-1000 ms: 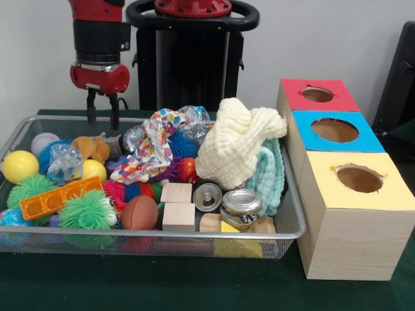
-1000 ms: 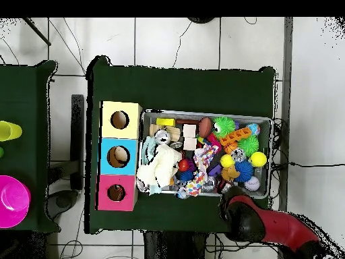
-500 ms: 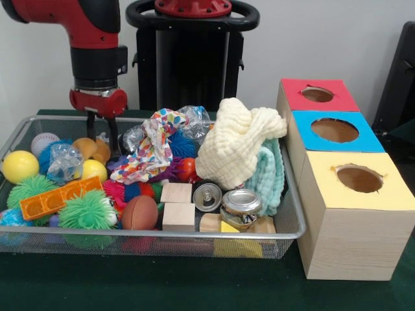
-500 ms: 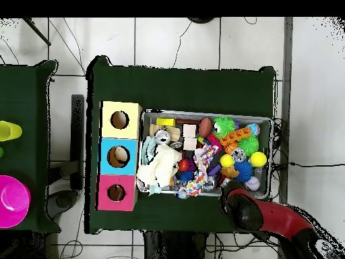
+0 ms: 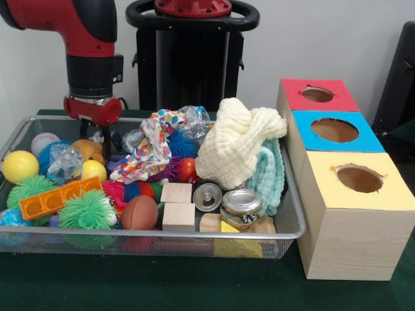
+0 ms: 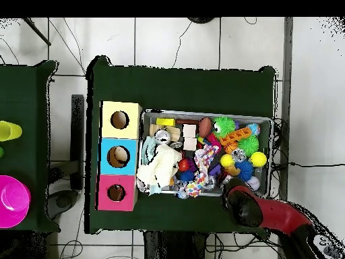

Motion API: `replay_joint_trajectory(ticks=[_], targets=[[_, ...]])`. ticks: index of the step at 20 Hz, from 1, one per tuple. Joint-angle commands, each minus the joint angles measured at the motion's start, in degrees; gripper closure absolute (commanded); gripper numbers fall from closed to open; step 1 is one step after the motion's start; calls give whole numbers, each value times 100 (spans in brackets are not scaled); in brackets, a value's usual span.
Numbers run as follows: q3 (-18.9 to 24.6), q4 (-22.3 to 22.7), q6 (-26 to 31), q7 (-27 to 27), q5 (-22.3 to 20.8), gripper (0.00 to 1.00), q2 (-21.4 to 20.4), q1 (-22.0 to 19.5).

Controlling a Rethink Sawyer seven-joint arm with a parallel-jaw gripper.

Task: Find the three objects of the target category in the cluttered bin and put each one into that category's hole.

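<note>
Starting at the near rim of the wire bin (image 5: 162, 249), the front view shows wooden blocks (image 5: 177, 205), two metal cans (image 5: 241, 202) and a small brown football (image 5: 139, 212) just behind it. Left of the football lie green spiky balls (image 5: 86, 210) and an orange plastic bar (image 5: 59, 197). Farther into the bin, behind the cans, a cream knitted cloth (image 5: 235, 146) is heaped over a pale teal cloth (image 5: 271, 175); left of that heap a patterned rag (image 5: 150, 148) drapes over blue and purple spiky toys. Toward the bin's far left corner sit two yellow balls (image 5: 19, 166), a tan soft toy (image 5: 87, 149), crinkled clear plastic (image 5: 64, 162) and a white baseball (image 5: 44, 142).

The gripper (image 5: 94, 136) hangs low in that far left corner, just behind the tan toy and beside the baseball. Its tips are hidden among the clutter, and though it is spread wide, I cannot tell whether it has anything.

Right of the bin stands the sorting box (image 5: 353, 220), with yellow nearest, blue in the middle and red farthest. All three holes show the bare wooden interior and nothing else shows inside or on top. Which category is wanted cannot be read from the scene, and the bin is full, so the sorting looks barely started: judging by this, all three placements remain.
</note>
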Motion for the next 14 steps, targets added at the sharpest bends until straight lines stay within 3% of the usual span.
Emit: replay_joint_trajectory(ticks=[1, 2, 3, 14], targets=[[-357, -739, -624, 473, -55, 0, 294, 353], [-347, -736, -580, 418, -83, 0, 287, 351], [-360, -714, -539, 354, -95, 100, 279, 360], [-561, -654, -495, 377, -21, 100, 205, 582]])
